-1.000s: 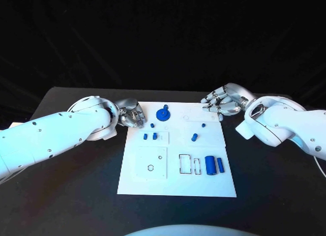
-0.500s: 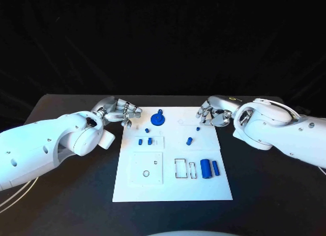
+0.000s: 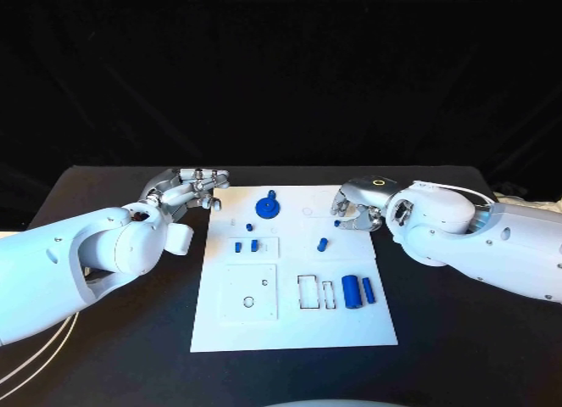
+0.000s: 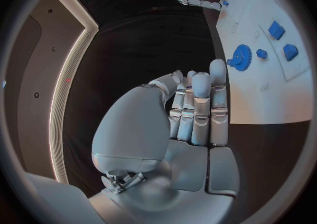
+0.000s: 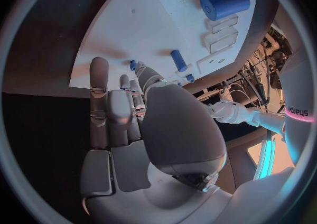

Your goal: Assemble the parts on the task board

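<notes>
The flat white rectangular task board [image 3: 293, 326] looks like matt plastic or painted sheet, smooth, with shallow cut recesses. The round blue toothed gear [image 3: 269, 206] and the thick blue cylinder [image 3: 350, 291] beside a thinner blue rod [image 3: 369, 291] look like smooth, slightly satin plastic, as do the small blue pegs [image 3: 322, 244]. The black table [image 3: 476, 339] has a dull, matt surface, and the black cloth backdrop [image 3: 281, 76] hangs in soft folds. The silver left hand [image 4: 188, 110] and silver right hand [image 5: 126, 113] look like brushed metal with a soft sheen; the white arm shells [image 3: 61, 271] are glossy moulded plastic.
</notes>
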`<state>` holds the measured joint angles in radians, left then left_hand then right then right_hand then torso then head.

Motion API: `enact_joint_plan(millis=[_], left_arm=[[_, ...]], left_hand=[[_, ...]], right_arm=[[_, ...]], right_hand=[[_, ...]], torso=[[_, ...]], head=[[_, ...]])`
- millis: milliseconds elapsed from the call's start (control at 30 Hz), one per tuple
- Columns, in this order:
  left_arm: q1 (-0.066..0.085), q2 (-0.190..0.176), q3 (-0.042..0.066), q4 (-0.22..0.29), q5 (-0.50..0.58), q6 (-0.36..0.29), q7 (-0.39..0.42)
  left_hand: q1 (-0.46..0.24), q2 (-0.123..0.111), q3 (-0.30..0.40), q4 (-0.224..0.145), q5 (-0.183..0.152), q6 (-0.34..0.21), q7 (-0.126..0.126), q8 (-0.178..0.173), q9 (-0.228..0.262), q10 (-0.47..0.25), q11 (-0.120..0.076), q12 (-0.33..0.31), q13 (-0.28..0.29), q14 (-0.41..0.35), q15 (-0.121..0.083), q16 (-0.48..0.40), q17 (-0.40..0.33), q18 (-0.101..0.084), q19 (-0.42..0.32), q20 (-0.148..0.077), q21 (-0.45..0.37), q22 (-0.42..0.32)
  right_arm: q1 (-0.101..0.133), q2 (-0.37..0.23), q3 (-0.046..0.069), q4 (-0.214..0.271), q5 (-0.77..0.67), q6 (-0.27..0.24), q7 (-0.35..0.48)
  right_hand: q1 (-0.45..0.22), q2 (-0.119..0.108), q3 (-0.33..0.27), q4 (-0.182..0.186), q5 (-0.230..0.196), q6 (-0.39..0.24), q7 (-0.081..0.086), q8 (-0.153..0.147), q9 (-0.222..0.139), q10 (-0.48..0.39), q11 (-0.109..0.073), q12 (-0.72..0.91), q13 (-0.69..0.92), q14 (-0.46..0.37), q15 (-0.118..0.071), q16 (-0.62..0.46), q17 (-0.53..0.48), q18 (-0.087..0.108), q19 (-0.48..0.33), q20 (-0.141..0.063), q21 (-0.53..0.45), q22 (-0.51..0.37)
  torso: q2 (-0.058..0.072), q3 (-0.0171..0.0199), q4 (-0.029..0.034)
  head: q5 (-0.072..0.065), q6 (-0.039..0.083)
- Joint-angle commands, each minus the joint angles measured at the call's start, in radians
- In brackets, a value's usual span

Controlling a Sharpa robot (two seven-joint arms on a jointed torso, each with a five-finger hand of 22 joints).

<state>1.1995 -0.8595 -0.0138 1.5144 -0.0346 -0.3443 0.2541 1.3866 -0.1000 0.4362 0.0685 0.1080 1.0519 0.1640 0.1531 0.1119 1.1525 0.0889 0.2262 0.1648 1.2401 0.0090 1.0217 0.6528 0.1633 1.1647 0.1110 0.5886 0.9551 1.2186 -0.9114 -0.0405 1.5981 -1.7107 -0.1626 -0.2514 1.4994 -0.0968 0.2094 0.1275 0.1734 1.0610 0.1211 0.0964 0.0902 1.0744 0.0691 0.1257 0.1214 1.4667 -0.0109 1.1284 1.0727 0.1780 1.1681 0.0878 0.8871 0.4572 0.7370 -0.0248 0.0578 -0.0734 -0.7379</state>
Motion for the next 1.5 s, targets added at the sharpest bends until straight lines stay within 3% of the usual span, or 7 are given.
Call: enact_joint_plan(millis=[33,200,800,900,1000,1267,1500], left_arm=[[-0.001,0.001,0.0,0.013,0.071,-0.001,0.048],[-0.002,0.001,0.0,0.025,0.076,0.001,0.049],[-0.003,0.004,0.0,0.04,0.068,0.03,0.048],[-0.003,0.004,0.0,0.042,0.067,0.031,0.046],[-0.003,0.004,0.0,0.043,0.062,0.031,0.043],[-0.003,0.003,0.0,0.044,0.054,0.029,0.038],[-0.003,0.003,0.0,0.044,0.053,0.028,0.035]], left_hand=[[-0.008,0.004,-0.007,0.001,0.002,-0.006,0.0,0.004,-0.002,-0.008,0.001,0.006,0.002,-0.009,0.002,-0.008,-0.004,0.019,-0.007,0.003,-0.006,-0.003],[-0.008,0.004,-0.011,0.002,0.002,-0.01,0.001,0.005,-0.002,-0.013,0.002,0.009,0.003,-0.011,0.003,-0.01,-0.008,0.019,-0.007,0.003,-0.009,-0.006],[0.012,0.015,-0.013,-0.011,0.015,-0.028,0.007,0.009,-0.005,-0.038,0.007,0.022,0.008,-0.026,0.006,-0.025,-0.034,0.019,-0.004,0.006,-0.025,-0.018],[0.012,0.015,-0.014,-0.012,0.015,-0.029,0.008,0.009,-0.006,-0.04,0.007,0.023,0.008,-0.027,0.006,-0.026,-0.036,0.019,-0.004,0.006,-0.026,-0.019],[0.015,0.015,-0.014,-0.015,0.016,-0.034,0.01,0.01,-0.006,-0.045,0.009,0.025,0.009,-0.029,0.007,-0.027,-0.038,0.019,-0.004,0.006,-0.028,-0.02],[0.02,0.015,-0.015,-0.02,0.017,-0.042,0.013,0.011,-0.007,-0.055,0.012,0.029,0.01,-0.035,0.009,-0.031,-0.046,0.019,-0.004,0.007,-0.031,-0.023],[0.022,0.017,-0.015,-0.022,0.017,-0.046,0.015,0.012,-0.008,-0.06,0.013,0.032,0.01,-0.036,0.01,-0.032,-0.048,0.019,-0.004,0.008,-0.033,-0.024]], right_arm=[[-0.004,0.004,0.0,0.001,-0.057,0.055,-0.017],[-0.01,0.01,0.0,-0.003,-0.058,0.063,-0.017],[-0.026,0.037,0.0,-0.029,-0.064,0.087,-0.021],[-0.029,0.042,0.0,-0.036,-0.065,0.09,-0.022],[-0.031,0.046,0.0,-0.04,-0.065,0.097,-0.024],[-0.033,0.048,0.0,-0.044,-0.065,0.096,-0.028],[-0.034,0.043,0.0,-0.038,-0.058,0.047,-0.022]], right_hand=[[0.002,-0.004,0.013,0.0,-0.005,-0.001,0.0,-0.005,-0.001,-0.005,0.0,-0.006,-0.008,0.023,0.004,-0.006,0.0,0.006,-0.002,-0.004,-0.004,0.0],[0.007,0.005,0.038,-0.003,-0.041,0.012,0.0,-0.015,0.0,0.007,0.001,-0.011,-0.033,0.025,0.004,-0.006,0.001,0.005,0.001,-0.004,-0.002,0.005],[0.001,0.023,0.095,-0.004,-0.064,0.059,-0.004,-0.017,0.008,0.052,-0.005,-0.012,-0.059,0.03,0.0,0.004,0.013,-0.001,0.024,-0.006,0.026,0.042],[0.005,0.033,0.118,-0.009,-0.087,0.071,-0.006,-0.016,0.012,0.064,-0.007,-0.012,-0.059,0.031,-0.002,0.008,0.017,-0.002,0.028,-0.008,0.034,0.052],[0.032,0.058,0.157,-0.028,-0.125,0.079,-0.008,-0.014,0.014,0.075,-0.012,-0.014,-0.059,0.032,-0.006,0.013,0.022,-0.003,0.033,-0.012,0.041,0.061],[0.021,0.054,0.189,-0.039,-0.125,0.089,-0.009,-0.014,0.018,0.091,-0.014,-0.022,-0.059,0.035,-0.008,0.024,0.034,-0.007,0.042,-0.014,0.058,0.085],[0.008,0.047,0.215,-0.05,-0.126,0.094,-0.008,-0.016,0.022,0.103,-0.013,-0.03,-0.059,0.038,-0.009,0.036,0.045,-0.012,0.052,-0.015,0.078,0.11]], torso=[[0.001,0.0,0.0008],[0.0,0.0005,0.0005],[0.0,0.0005,-0.0001],[0.0,0.0006,0.0008],[0.0,0.0006,0.0011],[-0.001,0.0005,0.0],[-0.001,0.0006,0.0002]], head=[[0.001,-0.001],[0.002,-0.001],[0.0,-0.011],[-0.001,-0.012],[0.001,-0.014],[0.001,-0.016],[-0.001,-0.018]])
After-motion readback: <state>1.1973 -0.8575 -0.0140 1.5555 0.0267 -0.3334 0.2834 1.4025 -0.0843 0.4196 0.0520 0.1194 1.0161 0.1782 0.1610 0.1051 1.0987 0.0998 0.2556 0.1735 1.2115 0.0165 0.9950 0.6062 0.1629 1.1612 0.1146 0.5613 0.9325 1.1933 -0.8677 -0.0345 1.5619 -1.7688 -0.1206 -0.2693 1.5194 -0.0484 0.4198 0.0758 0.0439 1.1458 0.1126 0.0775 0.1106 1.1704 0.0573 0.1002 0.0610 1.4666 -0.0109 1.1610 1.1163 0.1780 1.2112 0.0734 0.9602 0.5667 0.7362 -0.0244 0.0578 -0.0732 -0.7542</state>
